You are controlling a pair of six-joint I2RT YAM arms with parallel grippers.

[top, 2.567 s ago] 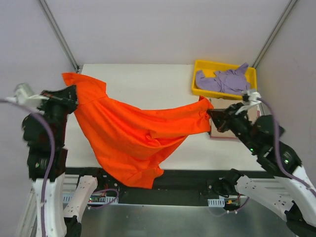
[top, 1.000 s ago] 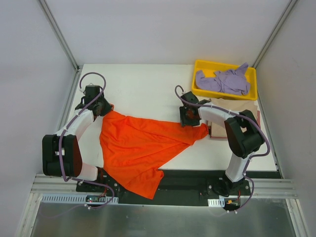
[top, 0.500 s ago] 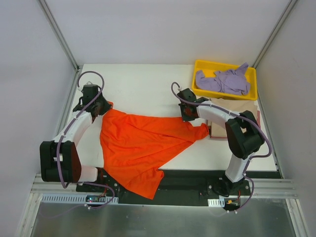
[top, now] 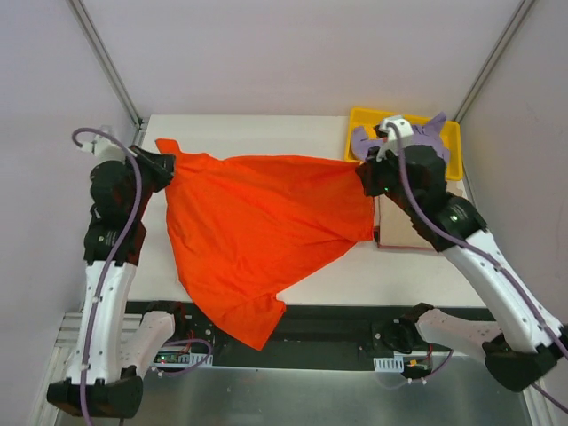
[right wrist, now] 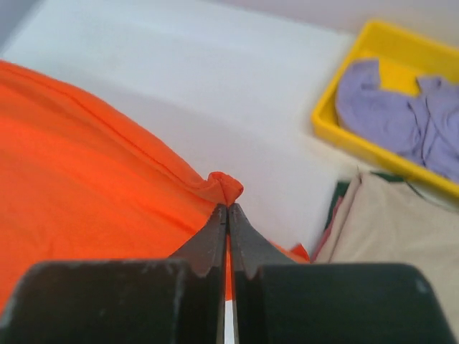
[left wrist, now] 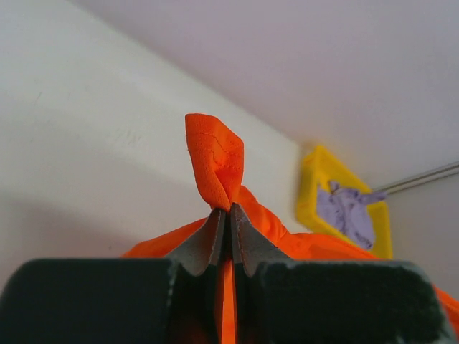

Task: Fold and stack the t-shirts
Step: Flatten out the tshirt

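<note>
Left gripper clamped on orange shirt corner, above bench left edge. Right gripper pinching opposite corner, near tray at far-right corner. Shirt stretched between, hem over near edge. Purple shirt in tray; beige shirt just beside tray.

Light is bright and even; the orange shirt casts a soft shadow on the table. Wrist views show the near fingers sharply and blur the far tray.

Overhead; close wrist views; shared t-shirt
</note>
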